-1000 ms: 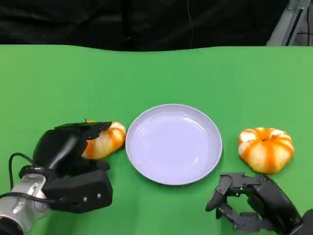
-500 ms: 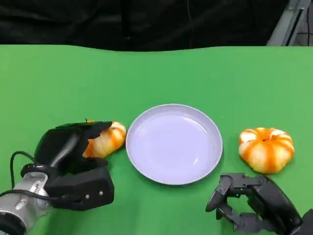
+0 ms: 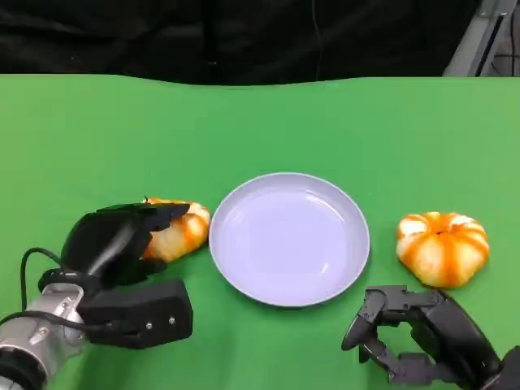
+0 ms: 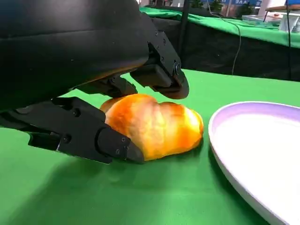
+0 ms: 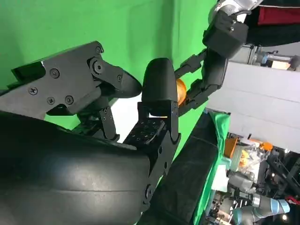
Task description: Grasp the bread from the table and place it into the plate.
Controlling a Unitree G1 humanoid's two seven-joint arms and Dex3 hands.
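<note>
Black fingers of the right robot hand (image 3: 414, 337) lie curled inward with nothing between them; it sits nearest the camera, on the near side of the plate (image 3: 289, 239) and toward the robot's right, just short of the round striped loaf (image 3: 442, 248).

Left robot hand (image 3: 122, 240) sits on the opposite side of the plate, cupped around the elongated bread roll (image 3: 175, 230). In the left wrist view, one finger (image 4: 159, 70) arches over the roll's top and another (image 4: 84, 136) lies low against its near flank. Contact on the lower side looks made; whether the upper finger touches the crust I cannot tell. Roll rests on the green worktop (image 3: 260, 122), just beside the plate's rim, not overlapping it.

Handling, judged only:
- Roll looks light, with a glossy orange-and-cream glaze, so probably somewhat slick.
- If real bread it would dent under a hard squeeze; if a moulded prop it would be stiff. Not determinable here.
- Best hold: across the short axis near mid-length, fingers over the crown and thumb under the flank, as the hand is now set.
- The tapered end toward the plate is a poor purchase and could pivot out.
- Moderate closing force should suffice.

Plate is shallow, pale lilac-white, with a low sloped rim; the transfer is short and sideways. Beyond the plate, worktop runs back to a dark backdrop.
</note>
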